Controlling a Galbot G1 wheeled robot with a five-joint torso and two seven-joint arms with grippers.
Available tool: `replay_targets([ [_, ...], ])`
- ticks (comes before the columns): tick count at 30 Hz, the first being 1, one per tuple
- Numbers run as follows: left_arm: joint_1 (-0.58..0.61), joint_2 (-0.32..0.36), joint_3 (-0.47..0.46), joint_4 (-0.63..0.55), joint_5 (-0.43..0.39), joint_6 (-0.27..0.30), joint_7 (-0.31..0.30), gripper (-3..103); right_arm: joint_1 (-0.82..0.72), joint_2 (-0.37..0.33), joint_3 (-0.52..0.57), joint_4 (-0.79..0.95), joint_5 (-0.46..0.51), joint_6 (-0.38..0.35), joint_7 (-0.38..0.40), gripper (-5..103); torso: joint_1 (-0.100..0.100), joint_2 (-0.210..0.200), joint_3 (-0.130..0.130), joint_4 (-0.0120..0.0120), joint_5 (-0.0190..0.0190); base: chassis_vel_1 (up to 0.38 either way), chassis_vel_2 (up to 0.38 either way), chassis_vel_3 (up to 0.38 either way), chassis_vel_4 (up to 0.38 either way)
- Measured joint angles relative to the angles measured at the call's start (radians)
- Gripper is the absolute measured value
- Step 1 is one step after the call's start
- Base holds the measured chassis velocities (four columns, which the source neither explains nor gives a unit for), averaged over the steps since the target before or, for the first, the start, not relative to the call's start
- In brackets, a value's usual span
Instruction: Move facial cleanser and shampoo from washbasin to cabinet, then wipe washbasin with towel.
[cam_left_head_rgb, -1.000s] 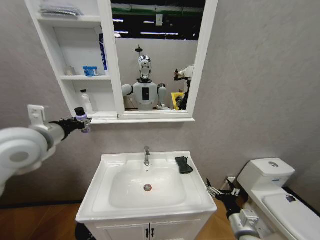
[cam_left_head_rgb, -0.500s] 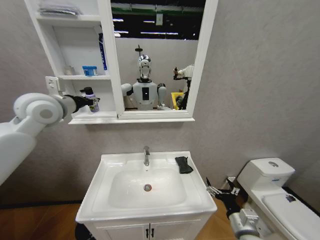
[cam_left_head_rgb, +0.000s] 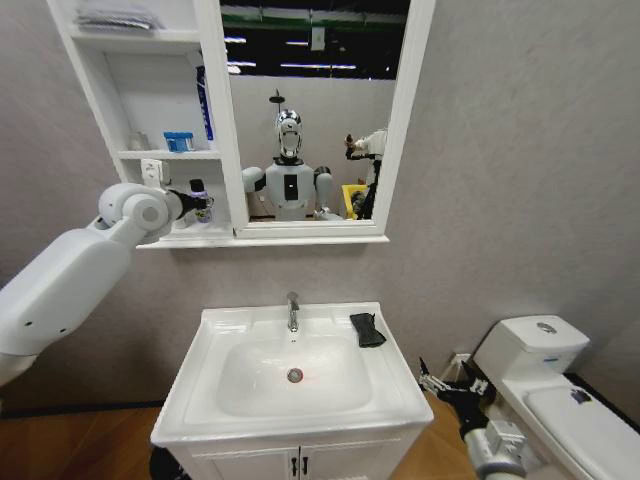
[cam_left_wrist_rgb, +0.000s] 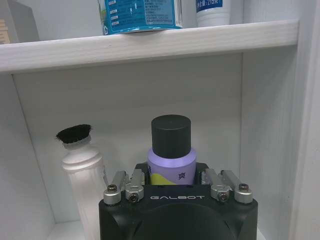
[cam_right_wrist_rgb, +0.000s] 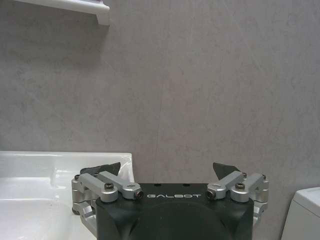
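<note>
- The left tool (cam_left_wrist_rgb: 172, 186) pinches a purple bottle (cam_left_wrist_rgb: 171, 160) with a black cap, upright, inside the lowest compartment of the cabinet (cam_left_head_rgb: 215, 100). In the head view the bottle (cam_left_head_rgb: 198, 200) hangs just above the bottom shelf (cam_left_head_rgb: 195, 236).
- To do this step well, I judge the bottle should go straight down until its base meets the shelf, and the fingers should part only then. Any tilt risks a topple.
- A white bottle (cam_left_wrist_rgb: 82, 160) with a black brush-like top stands just beside the purple one, on the same shelf. The set-down should stay apart from it, and the withdrawal should run straight back.
- The shelf above (cam_left_wrist_rgb: 150, 45) sits close over the cap, so lifting is a poor way out.
- The right tool (cam_right_wrist_rgb: 170, 172) waits low beside the washbasin (cam_left_head_rgb: 190, 395), near the toilet (cam_left_head_rgb: 545, 360), its fingers spread and holding nothing.
- The towel (cam_left_head_rgb: 367, 329) lies on the washbasin rim, beside the tap (cam_left_head_rgb: 293, 310). The bowl looks bare apart from the drain.
- The room has a grey wall, a mirror (cam_left_head_rgb: 310, 110) and a wooden floor.
</note>
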Motion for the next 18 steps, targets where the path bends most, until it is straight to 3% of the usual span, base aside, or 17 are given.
replay_targets([
  [18, -0.007, -0.057, 0.027, 0.074, 0.005, -0.001, 0.005, 42, -0.009, 0.004, -0.003, 0.004, -0.001, 0.004, 0.004, 100, 0.0, 0.0, 0.0, -0.0002, -0.0001, 0.0, 0.0, 0.0, 0.0],
])
